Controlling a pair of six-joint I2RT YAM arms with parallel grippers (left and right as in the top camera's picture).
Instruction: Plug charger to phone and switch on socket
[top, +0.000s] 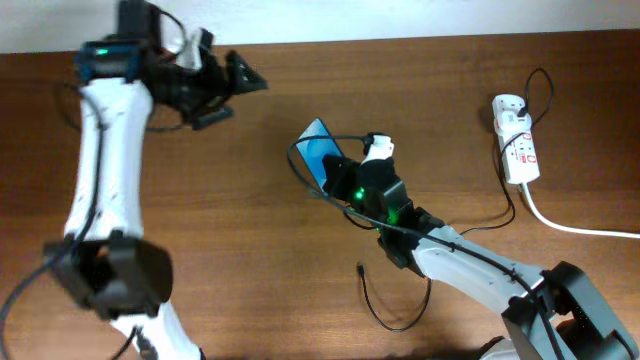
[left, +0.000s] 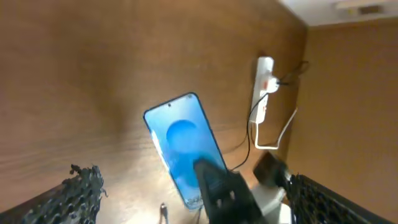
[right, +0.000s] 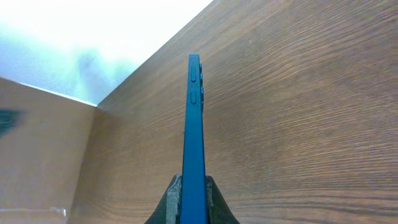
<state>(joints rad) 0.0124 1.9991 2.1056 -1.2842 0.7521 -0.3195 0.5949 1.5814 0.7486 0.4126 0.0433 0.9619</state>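
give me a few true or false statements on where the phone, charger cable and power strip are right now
1. The right gripper is shut on the black-edged smartphone with the bright blue screen. True.
2. The small plug tip of the thin black charger cable is already in the phone. False: it lies on the brown wooden table, apart from the phone.
3. The left gripper holds the cable. False: it is open and holds nothing.
4. The white elongated power strip with red switches lies on the right arm's side of the table. True.
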